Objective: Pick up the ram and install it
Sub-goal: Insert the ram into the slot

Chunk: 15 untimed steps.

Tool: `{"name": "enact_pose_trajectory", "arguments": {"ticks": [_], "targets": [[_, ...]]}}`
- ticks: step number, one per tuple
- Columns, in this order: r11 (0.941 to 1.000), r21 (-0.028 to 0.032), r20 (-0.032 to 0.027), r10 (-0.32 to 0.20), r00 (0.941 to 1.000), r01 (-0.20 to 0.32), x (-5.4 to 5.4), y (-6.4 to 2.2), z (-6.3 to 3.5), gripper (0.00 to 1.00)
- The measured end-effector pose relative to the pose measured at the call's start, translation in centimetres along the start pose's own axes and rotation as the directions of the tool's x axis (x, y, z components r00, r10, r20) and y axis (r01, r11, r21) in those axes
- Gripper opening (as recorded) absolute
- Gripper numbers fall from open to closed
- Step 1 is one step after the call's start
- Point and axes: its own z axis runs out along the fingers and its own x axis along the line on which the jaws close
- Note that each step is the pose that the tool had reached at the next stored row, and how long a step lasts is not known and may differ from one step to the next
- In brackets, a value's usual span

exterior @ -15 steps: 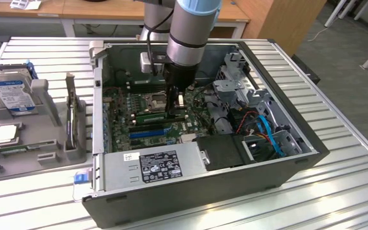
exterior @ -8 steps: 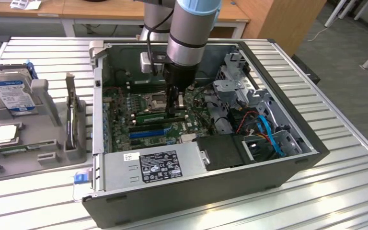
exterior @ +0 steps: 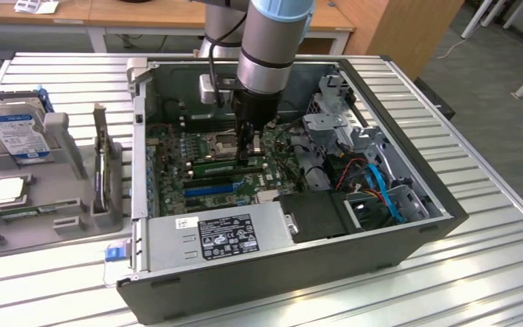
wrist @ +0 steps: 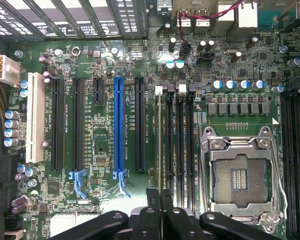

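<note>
The ram [exterior: 220, 165] is a thin green stick standing on edge in a memory slot of the motherboard, inside the open computer case [exterior: 334, 272]. In the wrist view the ram [wrist: 159, 140] is edge-on, in the slot nearest the long black expansion slots. My gripper [exterior: 248, 155] reaches straight down into the case and stands at the ram's end. Its black fingers [wrist: 152, 205] are pressed together, so my gripper [wrist: 160, 200] is shut right over the ram's top edge. Whether the tips touch the stick I cannot tell.
An empty processor socket [wrist: 238, 177] lies beside the memory slots, and a blue expansion slot [wrist: 119, 130] on their other side. A power supply [exterior: 220, 235] and blue cables [exterior: 380, 187] crowd the case. At the exterior view's left, a grey holder [exterior: 25, 225] carries a hard drive [exterior: 16, 129] and a silver chip [exterior: 7, 191].
</note>
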Motion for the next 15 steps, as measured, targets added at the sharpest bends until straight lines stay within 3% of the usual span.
{"name": "enact_pose_trajectory", "arguments": {"ticks": [11, 15], "targets": [[1.0, 0.0001, 0.0002, 0.0, 1.0, 0.0, 0.0, 0.0, -0.02, 0.12], [1.0, 0.0, 0.0001, 0.0, 1.0, 0.0, 0.01, 0.04, -0.54, 0.12]]}}
